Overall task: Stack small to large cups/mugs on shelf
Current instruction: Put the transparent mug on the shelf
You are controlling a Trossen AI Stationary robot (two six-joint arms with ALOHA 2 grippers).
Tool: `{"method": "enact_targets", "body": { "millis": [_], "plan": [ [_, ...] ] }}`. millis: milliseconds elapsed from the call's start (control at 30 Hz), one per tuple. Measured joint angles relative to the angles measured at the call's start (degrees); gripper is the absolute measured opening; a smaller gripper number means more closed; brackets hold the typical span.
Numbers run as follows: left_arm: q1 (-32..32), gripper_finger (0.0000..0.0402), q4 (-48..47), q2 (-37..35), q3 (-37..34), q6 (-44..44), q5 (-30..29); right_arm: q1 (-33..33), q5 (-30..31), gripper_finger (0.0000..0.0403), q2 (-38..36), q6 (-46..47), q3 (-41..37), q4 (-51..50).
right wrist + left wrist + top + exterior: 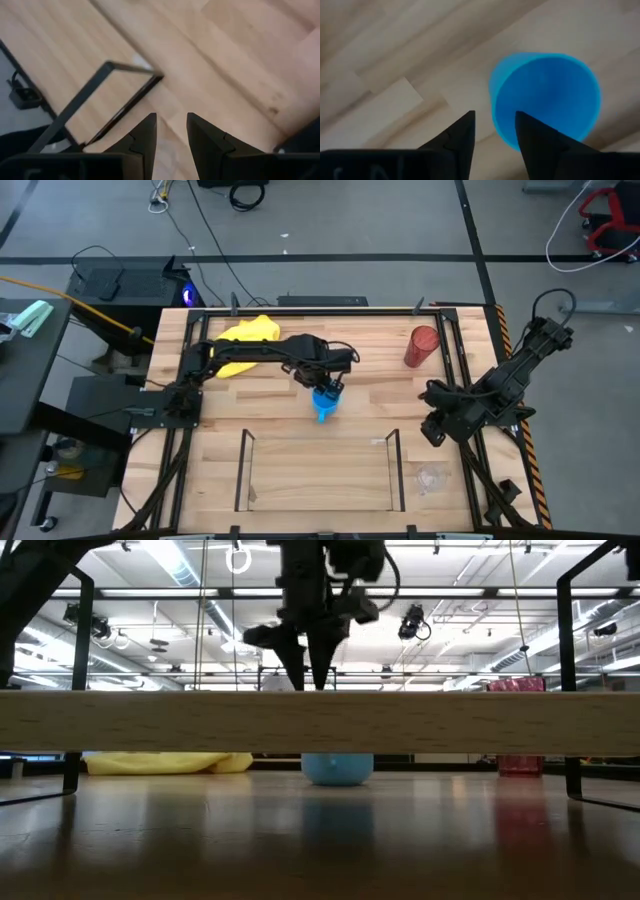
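Nearest the low camera, the low dark-metal shelf with a light wood plank floor (318, 470) holds 0 of 3 cups: the left gripper (328, 388), fingers parted, hovers over the bright blue handled mug (325, 406) mid-counter.

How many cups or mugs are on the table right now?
3: the blue mug mid-table under the left gripper, the dark red tumbler at the far right, and the tiny clear cup just right of the shelf.
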Motion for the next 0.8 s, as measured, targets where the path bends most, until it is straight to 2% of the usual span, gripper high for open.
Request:
{"method": "enact_targets", "body": {
  "millis": [167, 300, 533, 633, 800],
  "plan": [
    [-0.26, 0.0160, -0.45, -3.92, 0.04, 5.58, -1.07, 0.67, -7.70, 0.0115, -1.11, 6.79, 0.00, -0.07],
    [-0.90, 0.0160, -2.06, -7.42, 0.07, 9.64, -2.32, 5.26, -12.17, 0.0115, -0.43, 12.67, 0.00, -0.38],
    [-2.61, 0.0161, -3.84, -12.77, 0.09, 14.16, -4.10, 17.79, -12.45, 0.0115, 3.43, 28.01, -0.04, -3.49],
    [-3.36, 0.0160, -4.43, -14.53, 0.08, 15.62, -4.78, 21.45, -9.29, 0.0115, 5.78, 34.61, -0.44, -3.73],
    [-4.34, 0.0153, -6.95, -16.59, 0.07, 18.02, -6.05, 24.08, -8.25, 0.0115, 10.74, 37.08, -0.52, -1.06]
  ]
}}
